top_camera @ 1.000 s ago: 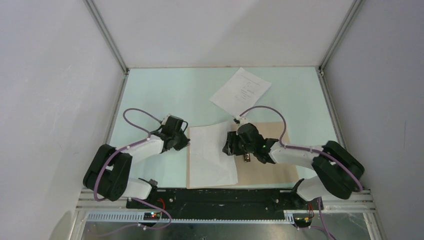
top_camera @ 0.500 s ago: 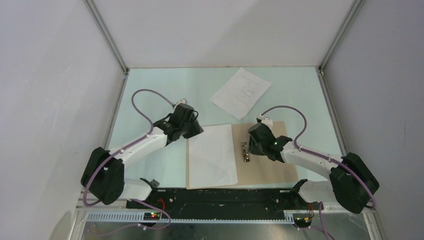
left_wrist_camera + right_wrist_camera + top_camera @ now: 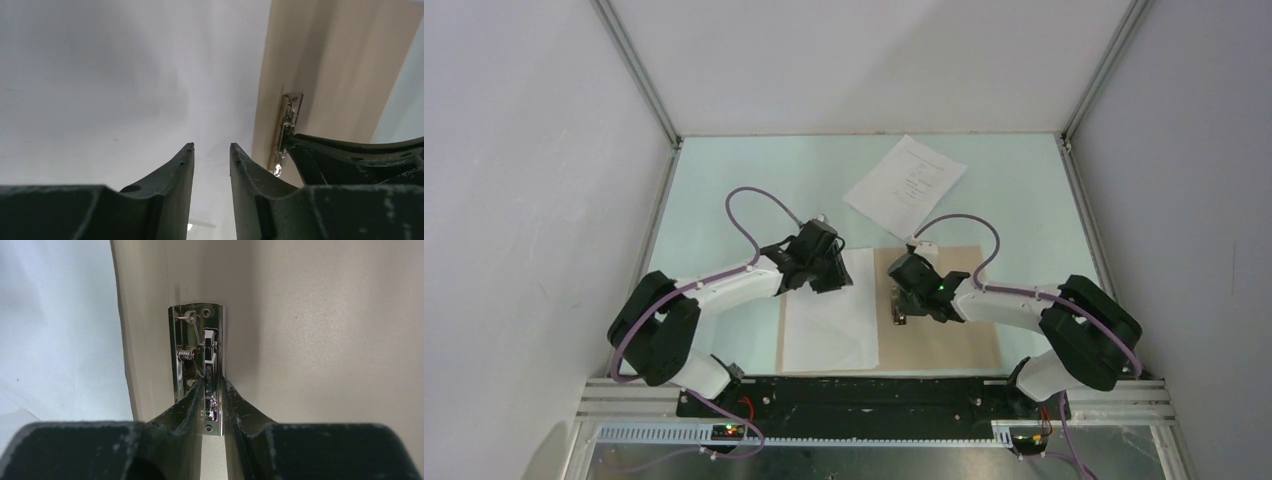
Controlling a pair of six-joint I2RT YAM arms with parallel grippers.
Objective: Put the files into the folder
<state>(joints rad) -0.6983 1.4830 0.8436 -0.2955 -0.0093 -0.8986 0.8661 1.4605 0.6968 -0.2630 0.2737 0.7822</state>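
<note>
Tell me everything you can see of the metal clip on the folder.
The metal clip is a narrow, shiny chrome strip lying flat along the inner spine of the open tan folder, beside the blank sheet. It has a rivet hole at each end, a small coil spring and a raised lever bar. The right tool straddles that lever, with a finger close on either side. Whether they pinch it cannot be told.

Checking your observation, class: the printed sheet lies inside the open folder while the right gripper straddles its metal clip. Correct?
No: the printed sheet lies on the table beyond the folder, as the top external view shows; the rest holds.
</note>
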